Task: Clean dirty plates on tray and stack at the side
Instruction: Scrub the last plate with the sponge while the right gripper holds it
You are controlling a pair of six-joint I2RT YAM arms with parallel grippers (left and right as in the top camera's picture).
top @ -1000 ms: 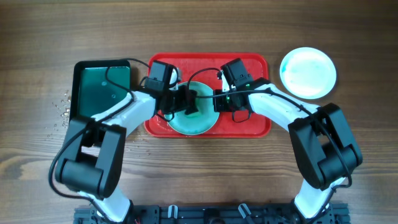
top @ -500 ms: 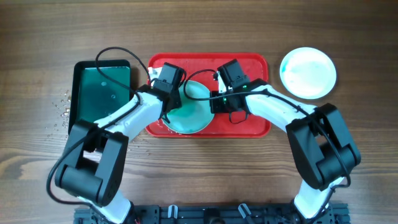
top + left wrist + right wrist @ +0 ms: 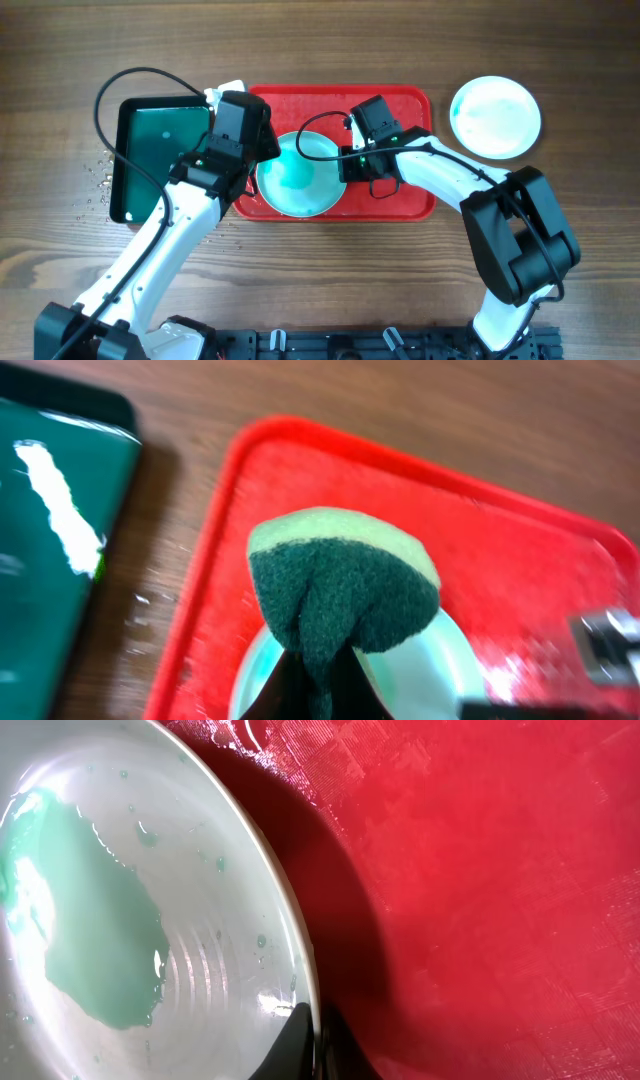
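Note:
A plate point(image 3: 297, 178) with a teal smear at its middle lies on the red tray point(image 3: 400, 110), tilted up at its right side. My right gripper point(image 3: 346, 163) is shut on the plate's right rim; the right wrist view shows the jaws point(image 3: 315, 1042) pinching the rim of the wet plate point(image 3: 150, 840) above the tray point(image 3: 480, 870). My left gripper point(image 3: 258, 150) is over the tray's left end, shut on a green sponge point(image 3: 340, 585) held above the plate's left edge point(image 3: 440, 670). A light plate point(image 3: 495, 117) lies on the table to the right of the tray.
A dark green black-rimmed tray point(image 3: 160, 160) holding liquid sits left of the red tray and also shows in the left wrist view point(image 3: 50, 540). Water drops point(image 3: 100, 175) dot the wood at its left. Cables loop over both trays.
My left arm has lifted the sponge off the plate's middle and drawn back left toward the tray's left end. The right gripper has kept its hold on the plate's rim.

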